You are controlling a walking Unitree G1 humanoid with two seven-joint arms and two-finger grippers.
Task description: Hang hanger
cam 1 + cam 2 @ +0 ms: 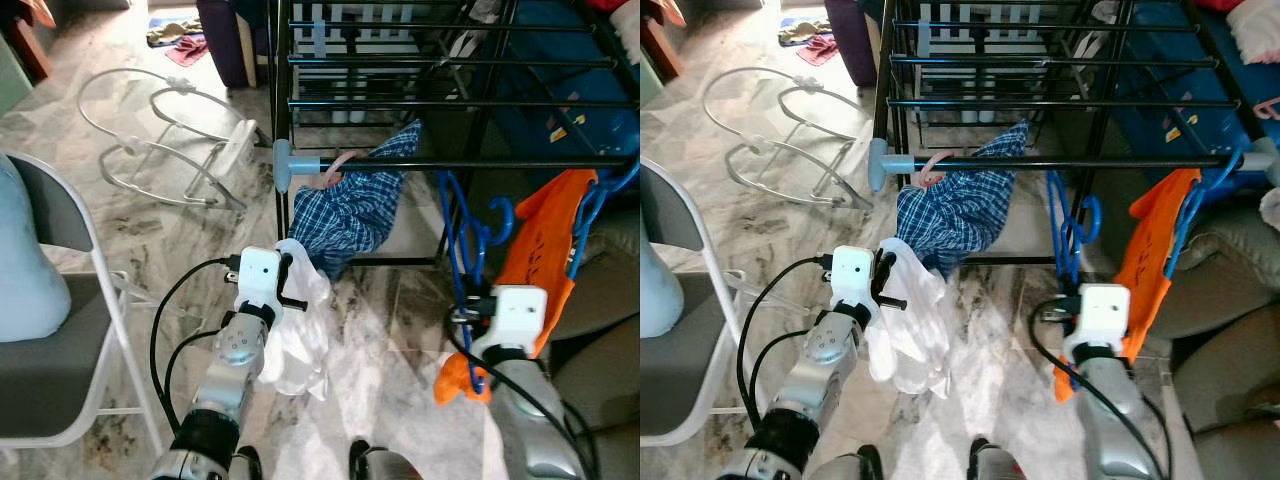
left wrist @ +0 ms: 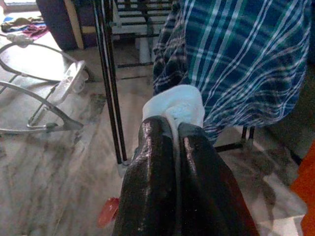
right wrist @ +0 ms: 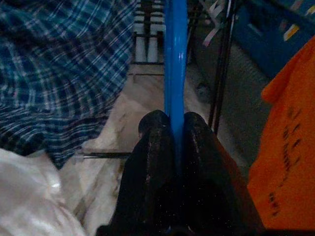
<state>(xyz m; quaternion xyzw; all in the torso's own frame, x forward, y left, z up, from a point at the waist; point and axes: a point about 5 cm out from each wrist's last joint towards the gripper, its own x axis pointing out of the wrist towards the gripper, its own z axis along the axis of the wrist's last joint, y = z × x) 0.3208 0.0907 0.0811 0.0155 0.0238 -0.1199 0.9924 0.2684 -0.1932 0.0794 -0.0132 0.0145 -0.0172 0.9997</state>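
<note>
A blue plastic hanger (image 1: pixel 462 240) stands upright below the black front rail (image 1: pixel 500 162) of the drying rack, its upper end close to the rail. My right gripper (image 3: pixel 175 120) is shut on the hanger's blue bar (image 3: pixel 175 59) from below. My left gripper (image 2: pixel 173 125) is shut on a white cloth (image 1: pixel 300 345), which droops beside the left forearm, lower and left of the rail. A blue plaid shirt (image 1: pixel 350 210) hangs from the rail between the two arms. An orange garment (image 1: pixel 540 235) hangs on another blue hanger at the rail's right end.
The rack's rear bars (image 1: pixel 440 60) cross the top of the view. A grey folding chair (image 1: pixel 60 300) stands at the left. A white wire frame (image 1: pixel 160 140) lies on the marble floor at far left. A grey sofa (image 1: pixel 605 330) sits on the right.
</note>
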